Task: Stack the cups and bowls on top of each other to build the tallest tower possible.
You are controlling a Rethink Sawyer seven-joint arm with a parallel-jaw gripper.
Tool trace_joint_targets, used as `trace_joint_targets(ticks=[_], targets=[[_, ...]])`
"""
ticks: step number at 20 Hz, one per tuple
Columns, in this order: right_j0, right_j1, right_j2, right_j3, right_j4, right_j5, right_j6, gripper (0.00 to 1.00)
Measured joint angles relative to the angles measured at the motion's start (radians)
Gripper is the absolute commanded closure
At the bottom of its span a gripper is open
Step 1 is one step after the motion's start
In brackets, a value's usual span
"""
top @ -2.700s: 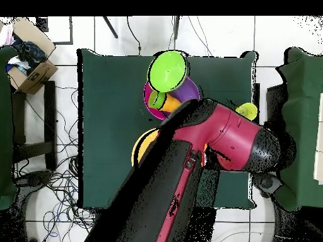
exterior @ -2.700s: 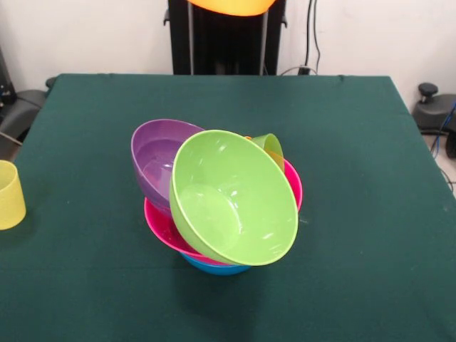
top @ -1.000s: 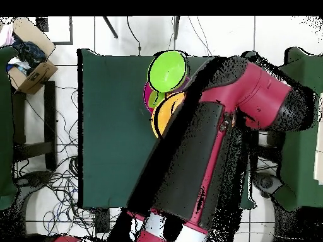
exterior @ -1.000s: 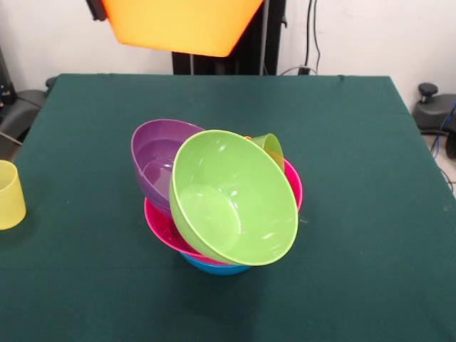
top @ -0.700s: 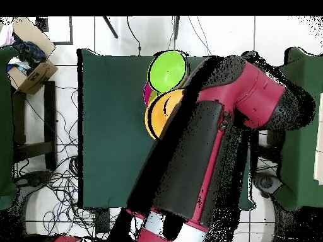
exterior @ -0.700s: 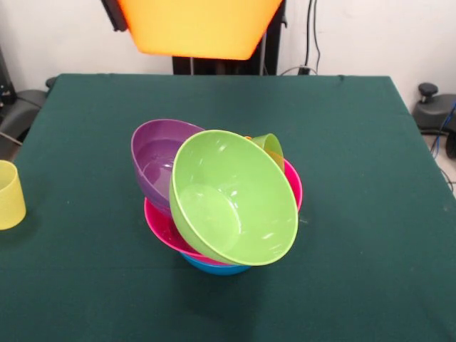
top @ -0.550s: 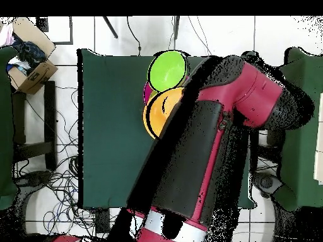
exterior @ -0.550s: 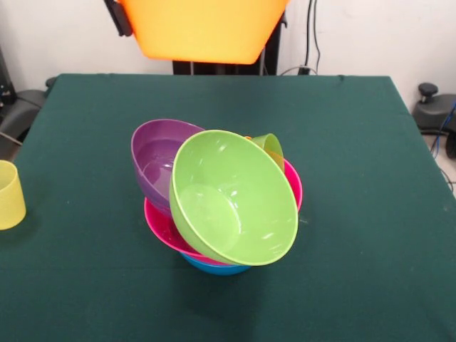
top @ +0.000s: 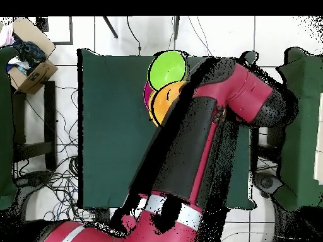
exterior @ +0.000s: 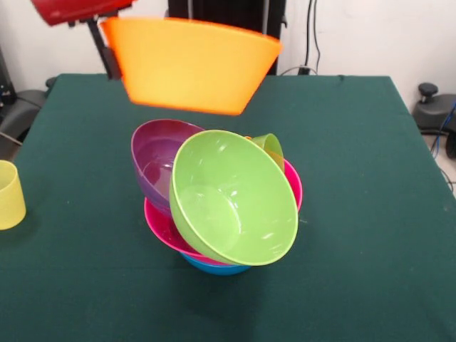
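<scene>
the orange bowl (exterior: 191,65) hangs in the air above the pile, upright and a little tilted, its rim up. at its 9 o'clock edge in the front view a dark finger of the hand (exterior: 108,51) runs down beside the bowl's rim, under a red piece of the arm (exterior: 75,9) at the top edge. the bowl appears held there at its rim, though i cannot tell from either view how the fingers stand on it.

below it, near the middle of the green table (exterior: 370,214), sits the tower (exterior: 221,206). at the bottom a blue bowl (exterior: 214,266) shows only as a sliver of its base. on it rests the pink bowl (exterior: 165,228), rim up. inside the pink bowl the purple bowl (exterior: 155,160) leans at 10 o'clock, tipped on its side with its mouth toward the camera. the lime green bowl (exterior: 231,199) leans against it at the centre, also tipped, mouth toward the camera, covering most of the pink one. a green cup (exterior: 269,147) peeks out behind the lime bowl's rim at 1 o'clock.

the pale yellow cup (exterior: 10,194) stands upright, well apart from the pile, at the table's 9 o'clock edge in the front view.

from overhead the red and black arm (top: 208,132) covers much of the table; the orange bowl (top: 165,101) shows just beside the lime green bowl (top: 168,68), over the pink one (top: 149,94).
</scene>
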Motion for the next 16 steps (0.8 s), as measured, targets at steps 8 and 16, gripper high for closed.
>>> trace_joint_targets(ticks=[8, 16], targets=[[-0.004, 0.057, 0.019, -0.009, 0.002, 0.077, 0.000, 1.00], [-0.015, 0.061, 0.039, -0.009, 0.002, 0.068, 0.000, 1.00]])
